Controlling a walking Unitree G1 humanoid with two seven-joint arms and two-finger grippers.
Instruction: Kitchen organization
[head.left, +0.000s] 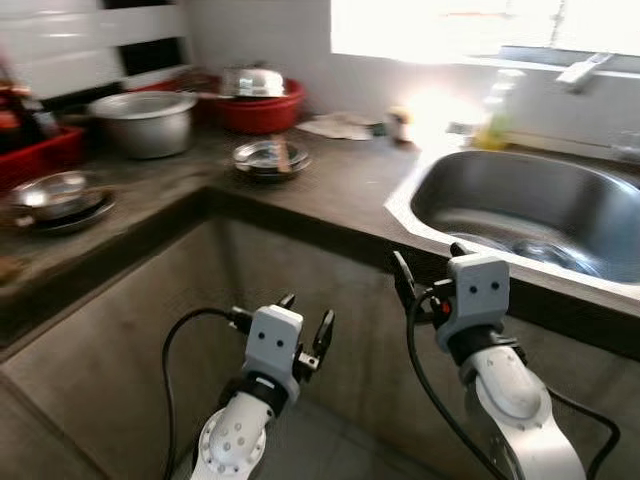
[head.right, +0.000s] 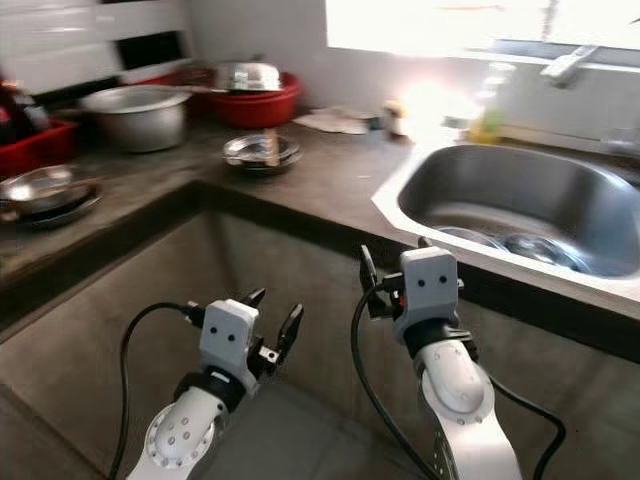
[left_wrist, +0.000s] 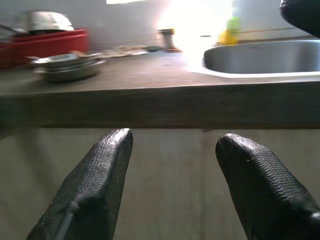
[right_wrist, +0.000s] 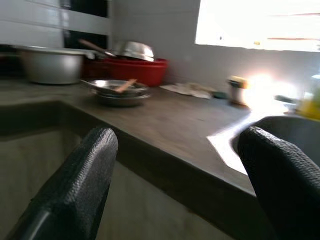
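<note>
We see our left claw (head.left: 308, 322) low in front of the tabletop's front wall, below its edge, fingers (left_wrist: 92, 185) spread apart, nothing held. Our right claw (head.left: 428, 268) sits higher, just under the tabletop (head.left: 340, 185) edge beside the sink (head.left: 520, 215) corner, fingers (right_wrist: 75, 185) wide apart, also empty.

Tabletop is an L-shaped dark slab wrapping round the corner ahead of us. Nearest dish: a stack of steel plates (head.left: 270, 157) with a wooden stick lying across it, mid-tabletop, well apart from both claws. Behind it, a red basin (head.left: 262, 108) with a steel bowl (head.left: 253, 80) upside down on top, against the back wall. Left of that, a big steel pot (head.left: 146, 122). Further left, near the edge, another steel bowl on a plate (head.left: 55, 198). A red crate (head.left: 40, 155) sits at far left.

Sink holds some steel dishes (head.right: 520, 245), blurred. Tap (head.left: 583, 68) above it, strong window glare behind.
</note>
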